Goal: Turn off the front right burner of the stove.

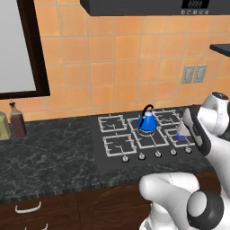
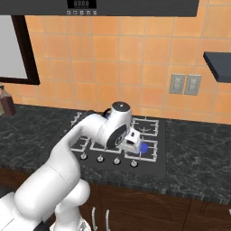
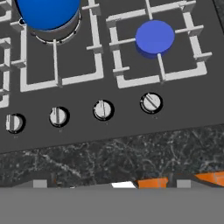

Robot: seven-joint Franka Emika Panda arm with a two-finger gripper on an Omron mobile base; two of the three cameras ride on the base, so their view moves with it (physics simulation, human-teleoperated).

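Note:
The stove (image 1: 112,164) is a black cooktop set in a dark marble counter. Its front right burner (image 3: 154,37) shows a blue-violet flame glow at the centre of its pale grate, also visible as the burner (image 2: 143,147) beside my hand (image 2: 131,140). Below it runs the row of silver knobs; the rightmost knob (image 3: 151,102) has its slot turned aslant, while the others stand straight. My gripper (image 3: 111,185) hovers above the counter's front edge, a little in front of the knob row. It is open and holds nothing, with only its tips showing.
A blue kettle (image 1: 147,120) sits on the middle rear grate. Two bottles (image 1: 18,121) stand on the counter (image 1: 49,157) at far left. A range hood (image 2: 135,6) hangs overhead, and wall outlets (image 2: 185,84) and a dark shelf (image 2: 219,65) are at right.

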